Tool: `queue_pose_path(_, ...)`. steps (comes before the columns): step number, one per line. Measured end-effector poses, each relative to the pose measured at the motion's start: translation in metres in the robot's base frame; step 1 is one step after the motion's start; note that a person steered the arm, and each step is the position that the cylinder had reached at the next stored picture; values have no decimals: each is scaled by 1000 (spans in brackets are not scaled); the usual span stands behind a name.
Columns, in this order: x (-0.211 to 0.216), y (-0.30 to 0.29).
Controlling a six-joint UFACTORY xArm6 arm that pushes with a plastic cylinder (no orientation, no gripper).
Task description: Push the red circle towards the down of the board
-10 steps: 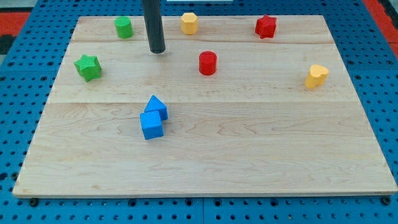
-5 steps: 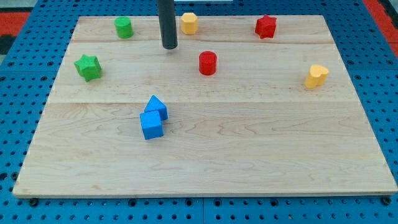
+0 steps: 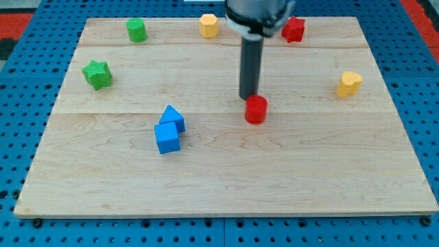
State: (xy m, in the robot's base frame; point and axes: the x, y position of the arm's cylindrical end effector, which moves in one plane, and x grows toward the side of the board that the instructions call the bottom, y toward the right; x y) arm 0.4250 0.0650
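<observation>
Blue triangular block [image 3: 172, 117] touches blue cube [image 3: 167, 138], partly hidden behind it. My tip [image 3: 248, 97] meets the red circle [image 3: 256, 109] near the desk [image 3: 309, 171] centre; the end effector holds nothing. Top of the rod's holder is cut off.

My tip [image 3: 248, 96] touches the top edge of the red circle block [image 3: 256, 109] near the middle of the pale wooden board [image 3: 226, 185]. Left of it a blue triangular block [image 3: 173, 118] touches a blue cube [image 3: 167, 138]. Near the top edge sit a green cylinder [image 3: 136, 29], a yellow hexagonal block [image 3: 208, 25] and a red star block [image 3: 293, 29]. A green star block [image 3: 97, 73] lies left, a yellow heart-like block [image 3: 349, 83] right.
</observation>
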Motion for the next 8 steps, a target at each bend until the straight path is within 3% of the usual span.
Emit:
queue_pose_path(1,35,65)
queue_pose_path(3,4,32)
queue_pose_path(4,24,13)
queue_pose_path(7,30,-53)
queue_pose_path(8,37,25)
